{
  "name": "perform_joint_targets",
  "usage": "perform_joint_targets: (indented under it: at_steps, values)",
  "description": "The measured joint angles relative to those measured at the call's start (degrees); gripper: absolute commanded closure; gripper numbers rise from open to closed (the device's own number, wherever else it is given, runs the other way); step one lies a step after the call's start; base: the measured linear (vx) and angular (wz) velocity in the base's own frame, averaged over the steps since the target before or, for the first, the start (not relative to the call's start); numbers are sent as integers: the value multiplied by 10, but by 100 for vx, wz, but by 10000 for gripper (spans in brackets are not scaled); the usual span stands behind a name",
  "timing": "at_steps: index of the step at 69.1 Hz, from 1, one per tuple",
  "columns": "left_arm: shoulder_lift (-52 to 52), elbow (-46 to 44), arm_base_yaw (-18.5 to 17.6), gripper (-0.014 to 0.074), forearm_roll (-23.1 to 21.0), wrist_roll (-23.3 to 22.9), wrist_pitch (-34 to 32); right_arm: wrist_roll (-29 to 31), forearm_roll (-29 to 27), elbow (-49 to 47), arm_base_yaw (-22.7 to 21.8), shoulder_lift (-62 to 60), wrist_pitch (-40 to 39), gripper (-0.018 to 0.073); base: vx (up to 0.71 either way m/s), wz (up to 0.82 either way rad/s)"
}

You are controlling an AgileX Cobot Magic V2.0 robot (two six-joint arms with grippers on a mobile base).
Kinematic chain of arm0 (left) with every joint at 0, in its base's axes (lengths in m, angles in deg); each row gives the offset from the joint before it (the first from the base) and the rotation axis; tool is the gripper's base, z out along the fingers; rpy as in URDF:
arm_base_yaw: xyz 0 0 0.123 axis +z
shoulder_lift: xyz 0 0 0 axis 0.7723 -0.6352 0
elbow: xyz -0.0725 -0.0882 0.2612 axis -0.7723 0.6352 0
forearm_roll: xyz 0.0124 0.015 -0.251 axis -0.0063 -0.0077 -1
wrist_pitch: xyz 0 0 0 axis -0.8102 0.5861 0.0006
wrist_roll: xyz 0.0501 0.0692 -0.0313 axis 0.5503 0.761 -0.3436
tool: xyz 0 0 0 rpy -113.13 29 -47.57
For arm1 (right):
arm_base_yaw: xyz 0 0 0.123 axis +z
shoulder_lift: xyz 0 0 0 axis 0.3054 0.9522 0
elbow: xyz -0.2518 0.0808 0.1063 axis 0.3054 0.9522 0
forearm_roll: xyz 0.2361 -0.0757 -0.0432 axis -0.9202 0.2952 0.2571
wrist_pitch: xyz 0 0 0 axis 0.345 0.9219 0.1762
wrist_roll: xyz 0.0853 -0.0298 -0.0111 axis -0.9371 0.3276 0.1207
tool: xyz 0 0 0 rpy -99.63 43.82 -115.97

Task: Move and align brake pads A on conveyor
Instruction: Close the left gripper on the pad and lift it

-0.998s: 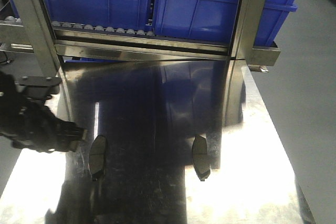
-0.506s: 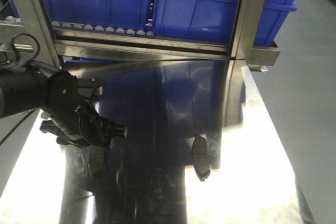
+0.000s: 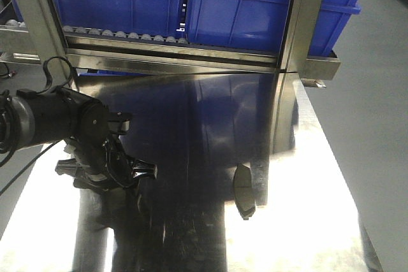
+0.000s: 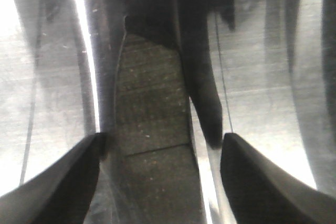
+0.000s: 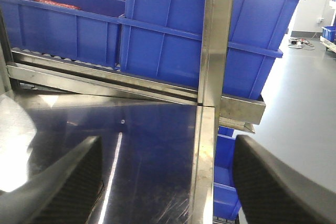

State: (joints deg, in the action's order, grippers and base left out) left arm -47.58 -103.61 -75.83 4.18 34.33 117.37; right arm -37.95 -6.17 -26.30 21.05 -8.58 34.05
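Observation:
Two brake pads lie on the shiny steel table (image 3: 306,221). The right pad (image 3: 243,190) lies lengthwise, free of any gripper. The left pad (image 4: 152,129), grey face up with its centre groove showing, lies between the open jaws of my left gripper (image 4: 160,182); both fingers stand clear of its sides. In the front view my left gripper (image 3: 105,173) hangs over that pad and hides it. My right gripper (image 5: 165,182) is open and empty above the table's right edge. The conveyor runs along the table's far edge.
Blue bins (image 3: 242,11) sit on a steel roller conveyor (image 3: 172,52) along the table's far edge. A steel upright post (image 5: 218,35) stands at the back right. Grey floor (image 3: 376,106) lies beyond the table's right edge.
My left arm has swung in from the left edge and settled over the left pad, which it now covers in the front view. The right pad has not moved.

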Motion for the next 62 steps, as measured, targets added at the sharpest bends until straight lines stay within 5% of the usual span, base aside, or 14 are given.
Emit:
perform_joint_targets:
  at_steps: [22,40,62]
  values:
    - [-17,-6,0,248,15,-14,-7,0,0,0,0,0,0,63,0,0]
    - [-18,-9,0,607,23,-16,-16,0,0,0,0,0,0,63,0,0]
    - [71,28,-10,603,71,-34,-40,0,0,0,0,0,0,63,0,0]
